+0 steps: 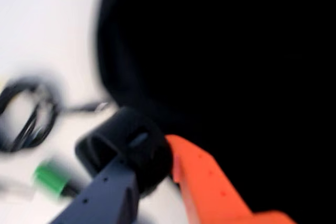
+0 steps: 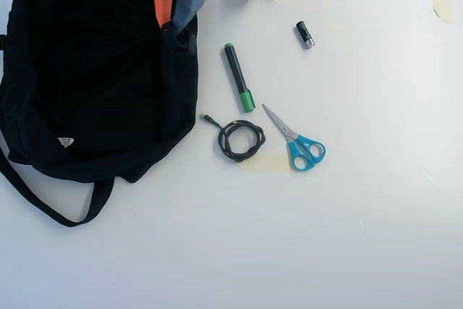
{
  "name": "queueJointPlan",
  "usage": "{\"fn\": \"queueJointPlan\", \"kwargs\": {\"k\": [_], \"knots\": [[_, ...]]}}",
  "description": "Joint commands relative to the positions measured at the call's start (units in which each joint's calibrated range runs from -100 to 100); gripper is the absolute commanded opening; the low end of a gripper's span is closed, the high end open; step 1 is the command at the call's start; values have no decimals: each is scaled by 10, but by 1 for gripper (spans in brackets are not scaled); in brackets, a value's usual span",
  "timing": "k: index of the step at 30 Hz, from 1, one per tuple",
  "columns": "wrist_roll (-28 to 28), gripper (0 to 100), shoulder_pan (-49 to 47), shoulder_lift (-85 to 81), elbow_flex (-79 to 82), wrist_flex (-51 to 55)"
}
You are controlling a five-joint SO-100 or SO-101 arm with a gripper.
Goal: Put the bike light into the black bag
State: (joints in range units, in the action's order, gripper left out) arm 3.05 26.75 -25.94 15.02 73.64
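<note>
Up close in the wrist view, the gripper [image 1: 152, 174] has the bike light [image 1: 126, 142] clamped between its grey finger at the lower left of the frame and its orange finger to the right, the little black piece's open ring facing left. Everything here is smeared with blur. Right behind the light, the black bag [image 1: 220, 66] fills the whole upper right of that picture. Off at the left edge sits the coiled black cable [image 1: 26, 116], and at the lower left a green-capped marker [image 1: 52, 179]. From the overhead view, the gripper [image 2: 168, 25] is at the top of the frame, right over the bag's [image 2: 87, 77] right-hand edge, and the light itself is hidden under the arm there. The bag sprawls across the upper left, strap trailing down to the lower left. On the white table [image 2: 289, 236] lie the marker [image 2: 238, 76], the cable [image 2: 241, 140], blue-handled scissors [image 2: 296, 141] and a short black cylinder [image 2: 304, 34].
</note>
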Motion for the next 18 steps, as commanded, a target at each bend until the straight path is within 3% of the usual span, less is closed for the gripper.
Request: {"fn": "queueJointPlan", "kwargs": {"k": [1,11,18], "knots": [[-4,2,80,20,-11,-59],[-7,2,246,299,-20,-281],[-17,2,272,376,-20,-295]]}}
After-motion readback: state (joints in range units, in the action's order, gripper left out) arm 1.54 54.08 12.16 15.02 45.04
